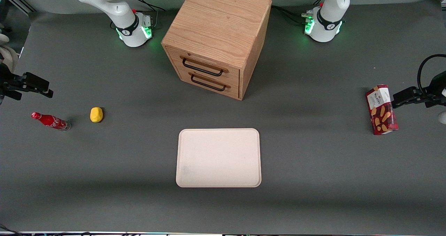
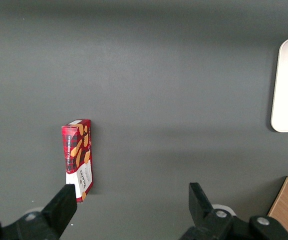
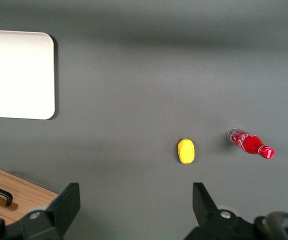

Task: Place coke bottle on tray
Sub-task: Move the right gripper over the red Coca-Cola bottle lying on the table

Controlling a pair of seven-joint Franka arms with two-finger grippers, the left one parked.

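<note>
One tray (image 1: 218,157) bare, coke bottle (image 1: 51,121) apart, tool (image 3: 136,200) open

A wooden two-drawer cabinet (image 1: 216,41) stands mid-table — yellow lump (image 1: 96,114) toward the working arm's end, snack box (image 1: 381,109) toward the parked arm's.

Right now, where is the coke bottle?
The coke bottle lies on the table at the working arm's end, beside the yellow lump, below the open gripper, well away from the tray.

Even overhead light; soft shadows on table (image 1: 313,180); tray (image 3: 19,75) glares; sharp.
</note>
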